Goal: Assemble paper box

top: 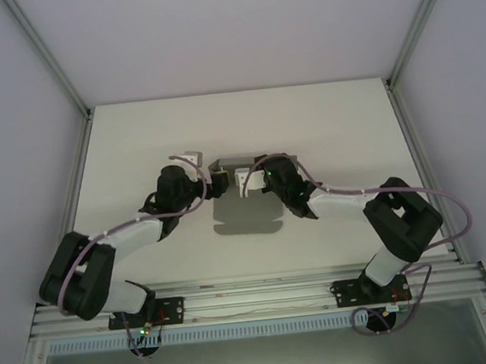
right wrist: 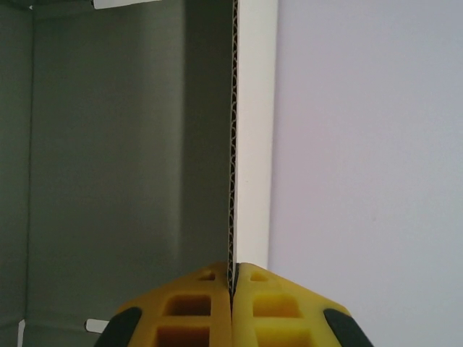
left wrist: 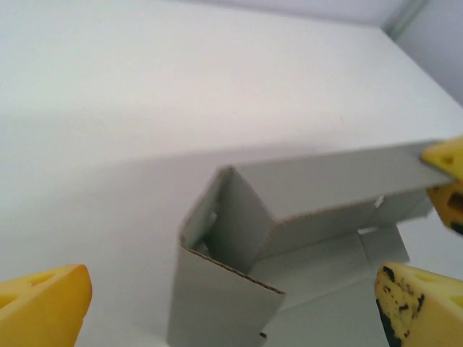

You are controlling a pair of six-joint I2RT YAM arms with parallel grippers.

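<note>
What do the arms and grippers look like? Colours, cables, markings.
Same build on left arm and right arm: black joint housings, white links, a looping lilac cable each, green LEDs. Yellow wedge fingers with moulded pockets; left pair has black scuffs.

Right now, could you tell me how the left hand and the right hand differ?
The right hand is shut on a raised wall of the box; the left hand is open, gripping nothing. The right hand's fingers meet on the card's edge; the left hand's stand wide apart, off the card. Both have yellow fingers.
</note>
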